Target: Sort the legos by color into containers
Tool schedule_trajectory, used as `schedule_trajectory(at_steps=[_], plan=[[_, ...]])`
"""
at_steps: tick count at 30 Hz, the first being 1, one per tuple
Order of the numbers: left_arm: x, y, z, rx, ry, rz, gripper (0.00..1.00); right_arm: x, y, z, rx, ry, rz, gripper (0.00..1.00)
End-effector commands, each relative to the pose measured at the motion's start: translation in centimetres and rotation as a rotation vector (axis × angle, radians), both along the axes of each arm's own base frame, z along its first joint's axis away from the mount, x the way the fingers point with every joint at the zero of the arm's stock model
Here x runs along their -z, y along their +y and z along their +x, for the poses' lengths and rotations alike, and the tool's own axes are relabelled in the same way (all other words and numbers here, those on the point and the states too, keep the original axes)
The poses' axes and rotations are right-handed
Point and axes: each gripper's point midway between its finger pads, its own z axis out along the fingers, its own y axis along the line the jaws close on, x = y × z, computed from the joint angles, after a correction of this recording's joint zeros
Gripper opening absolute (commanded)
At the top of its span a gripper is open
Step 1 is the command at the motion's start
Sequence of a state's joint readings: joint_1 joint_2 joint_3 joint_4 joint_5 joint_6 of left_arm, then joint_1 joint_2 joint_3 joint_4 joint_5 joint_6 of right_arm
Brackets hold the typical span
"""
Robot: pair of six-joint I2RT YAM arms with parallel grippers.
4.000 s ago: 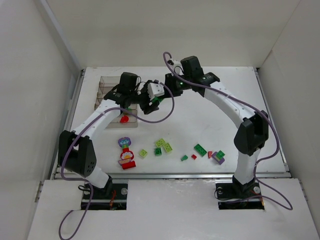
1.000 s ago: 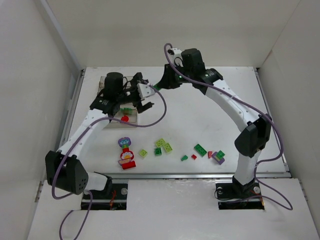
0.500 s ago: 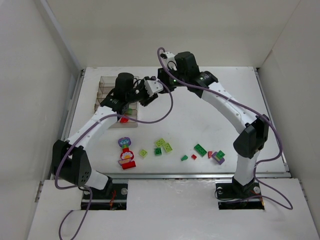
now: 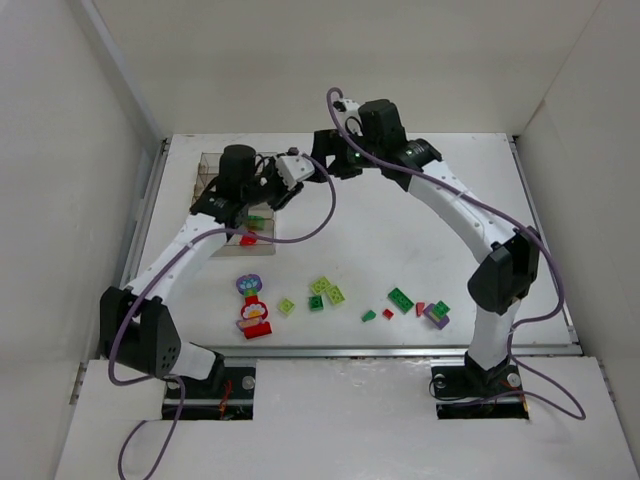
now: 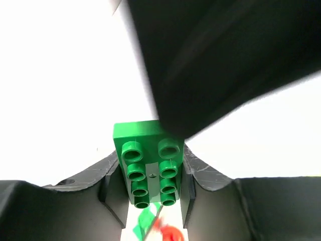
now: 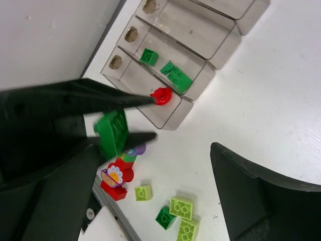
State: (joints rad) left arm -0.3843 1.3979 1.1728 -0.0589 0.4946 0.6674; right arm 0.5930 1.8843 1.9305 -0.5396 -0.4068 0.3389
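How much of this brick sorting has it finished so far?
Sorted: a few green bricks in one tray compartment, one red piece in the next. In hand: the left gripper clamps a dark green brick. Left: the flower piece, lime bricks and a mixed cluster on the table.

Bright even light; overexposed background, blurred dark foreground up close.

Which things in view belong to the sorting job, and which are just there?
Job:
green brick in the left gripper
compartment tray
sorted green bricks and red piece inside it
loose bricks
flower piece

Just there:
purple cables
arm base plates
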Motion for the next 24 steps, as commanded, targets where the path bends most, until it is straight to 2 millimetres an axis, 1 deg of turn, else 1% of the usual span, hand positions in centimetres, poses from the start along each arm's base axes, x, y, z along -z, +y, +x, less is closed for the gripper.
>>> schedule_trajectory(at_steps=[1,2,3,4,5,6,8,9,10,11,12,13,14,15,16,17,18,19,20,21,22,23,24], plan=[[2.2,4.1,1.1,-0.125,0.095,0.004,0.00,0.3,-1.9,2.7,0.109,0.047,0.047,0.97],[3.9,5.3,2.0,-0.166,0.141,0.025,0.00,1.4,-2.6,3.1,0.134,0.078,0.045,0.99],[4.6,7.6,3.1,-0.218,0.164,0.036,0.00,1.1,-3.1,3.6,0.158,0.084,0.065,0.99],[4.6,8.8,4.1,-0.245,0.166,0.053,0.00,1.6,-3.7,3.9,0.171,0.092,0.060,0.99],[5.8,10.0,4.3,-0.256,0.198,0.084,0.00,1.5,-4.1,4.5,0.189,0.080,0.063,0.99],[7.2,11.8,5.3,-0.287,0.212,0.116,0.00,1.4,-4.5,4.8,0.199,0.080,0.063,0.99],[8.3,14.1,6.5,-0.316,0.187,0.185,0.00,3.3,-4.7,5.0,0.197,0.098,0.017,0.99],[9.2,14.9,7.1,-0.325,0.184,0.207,0.00,3.0,-4.6,5.2,0.193,0.087,0.015,0.99],[9.5,15.9,7.5,-0.331,0.173,0.224,0.00,4.3,-4.6,5.4,0.188,0.107,-0.011,0.99],[10.0,16.2,7.8,-0.313,0.155,0.267,0.00,4.5,-4.5,5.6,0.188,0.110,-0.013,0.99],[10.4,17.0,8.2,-0.322,0.147,0.286,0.00,4.9,-4.5,5.7,0.188,0.121,-0.020,0.99],[10.9,17.0,8.5,-0.309,0.147,0.303,0.00,5.1,-4.4,5.8,0.183,0.119,-0.029,0.99],[11.3,17.5,8.7,-0.309,0.149,0.314,0.00,5.5,-4.3,5.8,0.175,0.129,-0.030,0.99],[11.0,17.7,9.0,-0.317,0.127,0.324,0.00,5.8,-4.5,6.4,0.184,0.132,-0.031,0.99],[11.6,17.7,9.3,-0.316,0.132,0.326,0.00,5.4,-4.5,6.5,0.184,0.124,-0.026,0.99],[11.9,17.7,9.5,-0.309,0.129,0.334,0.00,5.9,-4.5,6.6,0.180,0.125,-0.035,0.99],[12.4,17.8,9.2,-0.308,0.139,0.336,0.03,6.5,-4.4,6.4,0.171,0.144,-0.040,0.99],[12.9,17.8,9.2,-0.306,0.151,0.339,0.09,6.1,-4.7,6.8,0.180,0.136,-0.035,0.99],[13.4,17.8,9.3,-0.299,0.155,0.346,0.18,5.9,-4.8,6.8,0.180,0.136,-0.035,0.99],[13.0,17.6,9.3,-0.289,0.157,0.339,0.28,6.5,-4.7,6.9,0.176,0.139,-0.045,0.99],[13.2,17.4,9.3,-0.279,0.167,0.334,0.44,6.6,-4.8,6.8,0.176,0.146,-0.050,0.99],[13.4,17.4,9.0,-0.277,0.180,0.336,0.52,6.2,-4.7,6.9,0.176,0.137,-0.044,0.99],[13.4,17.4,9.1,-0.272,0.175,0.342,0.59,6.2,-4.8,6.9,0.171,0.129,-0.049,0.99]])
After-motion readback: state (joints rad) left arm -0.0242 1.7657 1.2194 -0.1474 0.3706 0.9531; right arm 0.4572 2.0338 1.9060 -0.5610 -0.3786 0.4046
